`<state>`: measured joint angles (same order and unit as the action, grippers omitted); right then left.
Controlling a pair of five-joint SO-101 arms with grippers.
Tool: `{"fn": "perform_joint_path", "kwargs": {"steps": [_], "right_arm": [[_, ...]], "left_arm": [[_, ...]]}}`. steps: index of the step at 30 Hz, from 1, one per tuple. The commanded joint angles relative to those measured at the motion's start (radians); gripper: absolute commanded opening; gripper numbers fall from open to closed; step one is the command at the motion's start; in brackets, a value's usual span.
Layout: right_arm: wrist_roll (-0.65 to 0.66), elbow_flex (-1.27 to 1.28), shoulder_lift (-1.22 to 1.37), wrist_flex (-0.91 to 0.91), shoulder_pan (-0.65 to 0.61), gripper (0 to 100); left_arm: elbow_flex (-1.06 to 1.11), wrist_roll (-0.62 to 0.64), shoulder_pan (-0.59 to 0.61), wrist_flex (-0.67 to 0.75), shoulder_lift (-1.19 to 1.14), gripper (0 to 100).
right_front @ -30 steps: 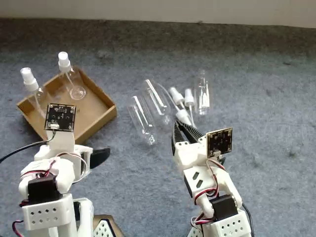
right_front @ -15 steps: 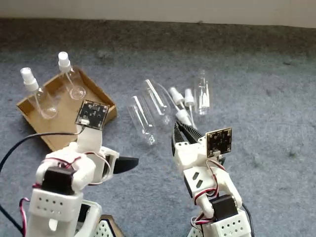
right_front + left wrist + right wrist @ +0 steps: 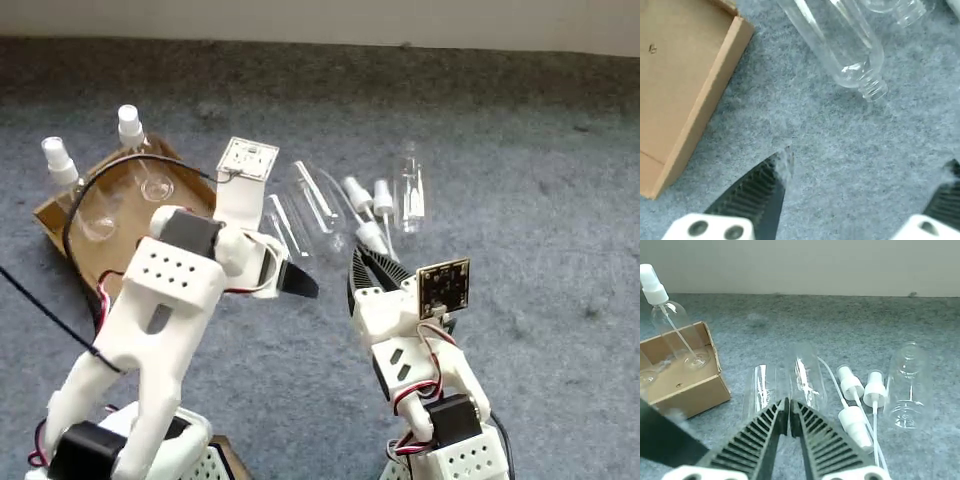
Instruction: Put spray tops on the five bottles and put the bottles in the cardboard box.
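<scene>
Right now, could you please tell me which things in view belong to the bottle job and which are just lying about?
Belong to the job: cardboard box, two capped bottles standing in it, three uncapped bottles, three loose spray tops, open left gripper, shut right gripper.
Just there: grey carpet, pale wall behind.

1. A grey, fuzzy fabric surface (image 3: 540,220) covers the whole work area, its nap mottled in lighter and darker patches
2. Along its far edge runs a darker band (image 3: 480,65) with the same fuzzy look
3. Beyond that band stands a plain pale wall (image 3: 400,18), meeting the fabric in a straight line
4. Light is soft and even, with only faint shadows on the fabric
</scene>
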<state>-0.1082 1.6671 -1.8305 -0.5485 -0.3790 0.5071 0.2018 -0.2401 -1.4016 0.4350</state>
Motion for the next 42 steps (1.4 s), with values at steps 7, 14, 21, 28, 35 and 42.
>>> {"fn": "perform_joint_path", "kwargs": {"steps": [7,14,21,28,35,42], "right_arm": [[0.011,0.116,-0.010,-0.002,0.010,0.6],[0.011,0.116,-0.010,-0.001,0.010,0.6],[0.011,0.117,-0.010,-0.001,0.010,0.6],[0.011,0.117,-0.010,-0.001,0.010,0.6],[0.011,0.117,-0.010,0.001,0.010,0.6],[0.011,0.117,-0.010,0.001,0.010,0.6]], "left_arm": [[-0.097,0.189,-0.018,0.267,-0.232,39],[-0.223,0.281,0.039,0.282,-0.335,39],[-0.340,0.311,0.038,0.281,-0.467,35],[-0.412,0.353,0.035,0.281,-0.547,18],[-0.438,0.356,0.093,0.288,-0.611,18],[-0.443,0.361,0.093,0.290,-0.648,29]]}}
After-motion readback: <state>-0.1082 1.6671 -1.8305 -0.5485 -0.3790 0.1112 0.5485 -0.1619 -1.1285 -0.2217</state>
